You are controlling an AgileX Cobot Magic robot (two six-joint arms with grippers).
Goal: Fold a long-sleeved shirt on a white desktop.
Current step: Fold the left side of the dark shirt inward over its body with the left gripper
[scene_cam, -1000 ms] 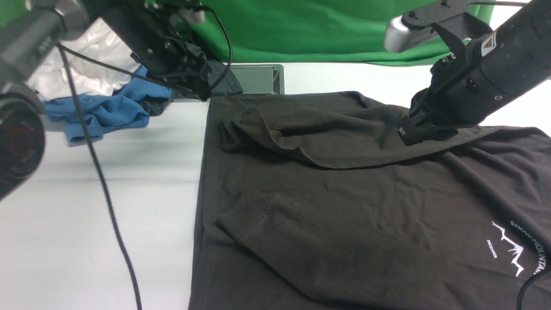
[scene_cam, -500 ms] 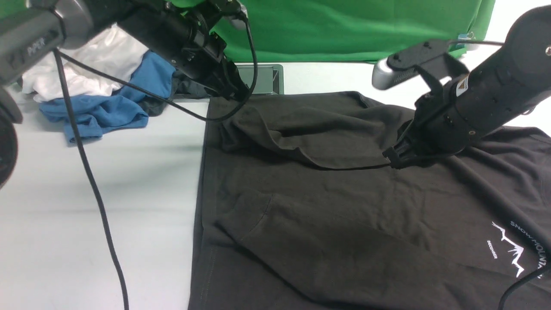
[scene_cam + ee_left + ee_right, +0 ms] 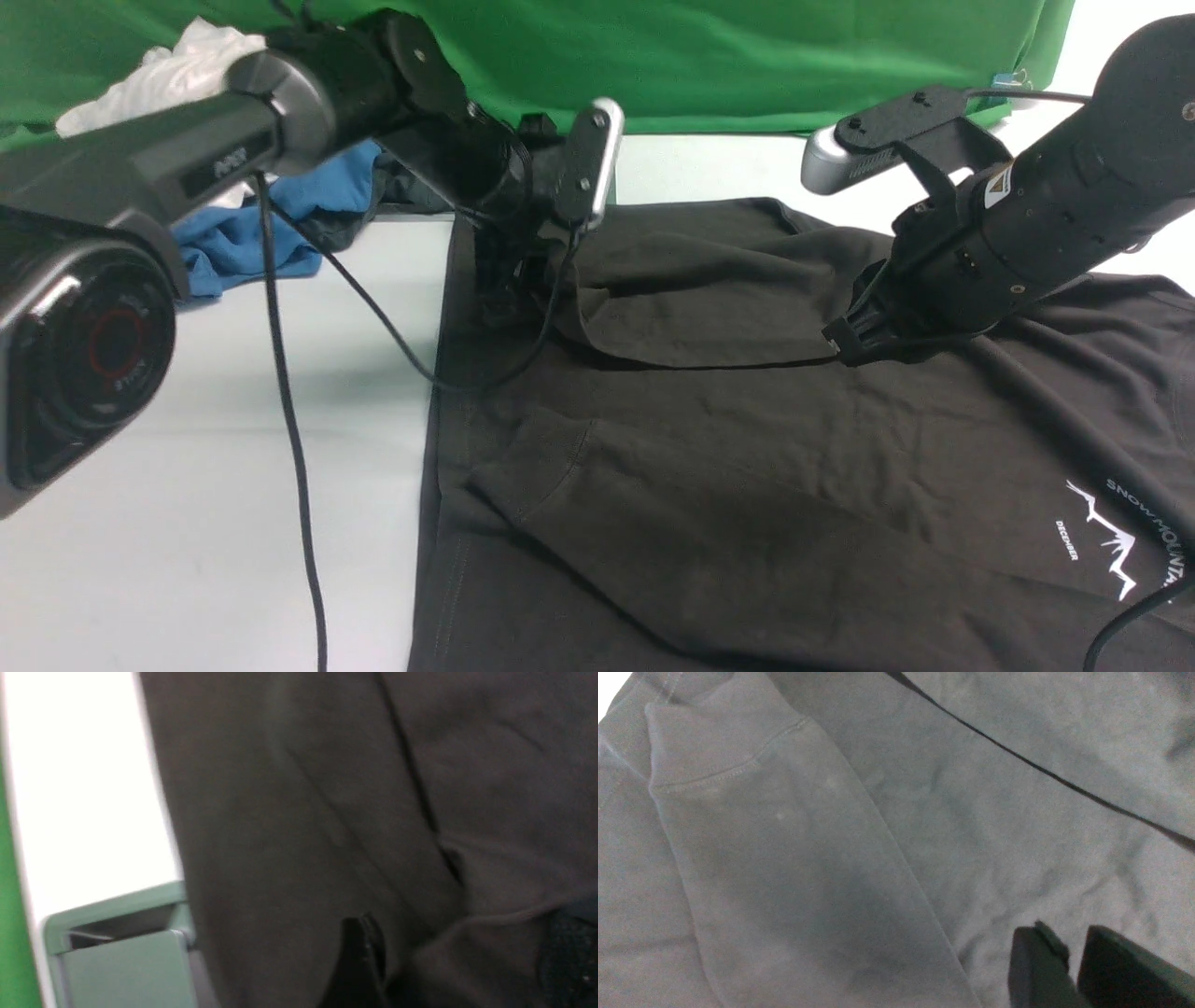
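Beneath where the right fingers (image 3: 1038,963) hover, shirt (image 3: 728,485).

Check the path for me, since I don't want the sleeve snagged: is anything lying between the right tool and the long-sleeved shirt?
Nothing visible lies between them: the right tool hovers well above the long-sleeved shirt, with only open air around the tips.
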